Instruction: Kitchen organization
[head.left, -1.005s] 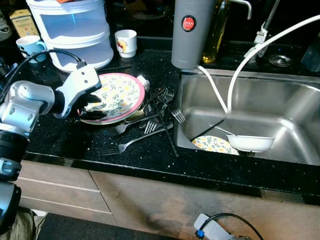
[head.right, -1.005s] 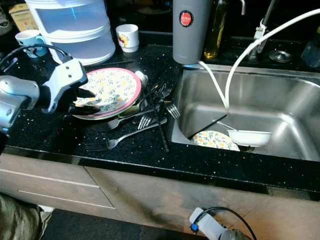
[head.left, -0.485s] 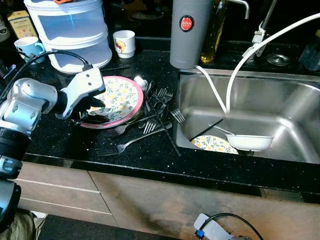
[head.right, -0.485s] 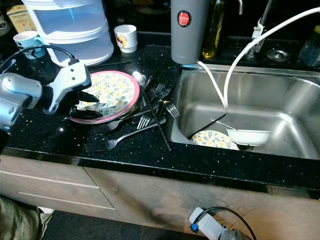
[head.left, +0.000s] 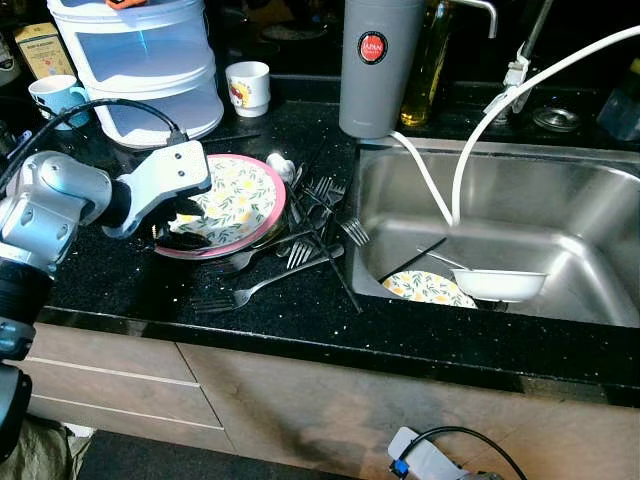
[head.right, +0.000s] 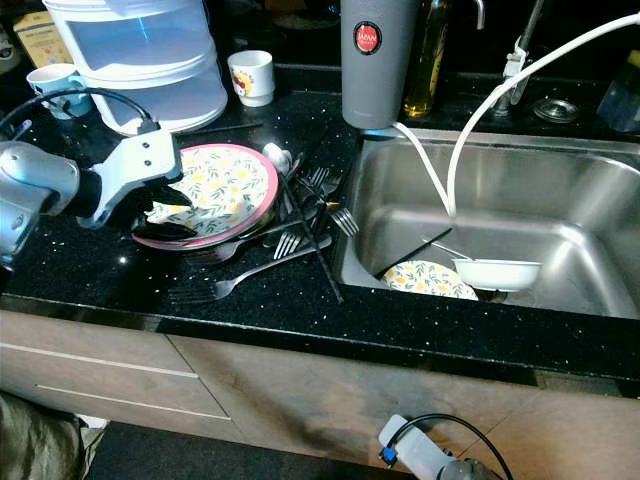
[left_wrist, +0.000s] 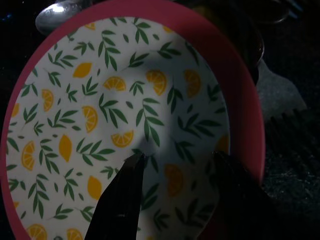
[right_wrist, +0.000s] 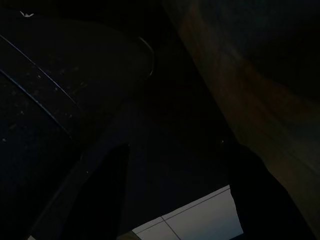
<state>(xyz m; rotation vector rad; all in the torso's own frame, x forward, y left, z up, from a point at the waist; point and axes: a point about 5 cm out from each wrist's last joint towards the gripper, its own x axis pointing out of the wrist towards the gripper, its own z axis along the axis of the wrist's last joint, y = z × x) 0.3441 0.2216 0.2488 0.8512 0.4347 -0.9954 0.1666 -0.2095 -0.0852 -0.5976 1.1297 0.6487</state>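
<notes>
Plate (head.left: 232, 195) w/ lemon print sits on tabletop (head.left: 130, 280) by forks (head.left: 300, 250); left claw (head.left: 180, 226) spread over its near rim, not pinching yet. Sorting barely begun, imo.

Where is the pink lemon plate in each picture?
Left eye view: pink-rimmed lemon plate on the counter, left of the sink.
Right eye view: same spot.
Left wrist view: up close.
Right wrist view: too dark to tell.
Shared landmark: left gripper at the plate's edge.
</notes>
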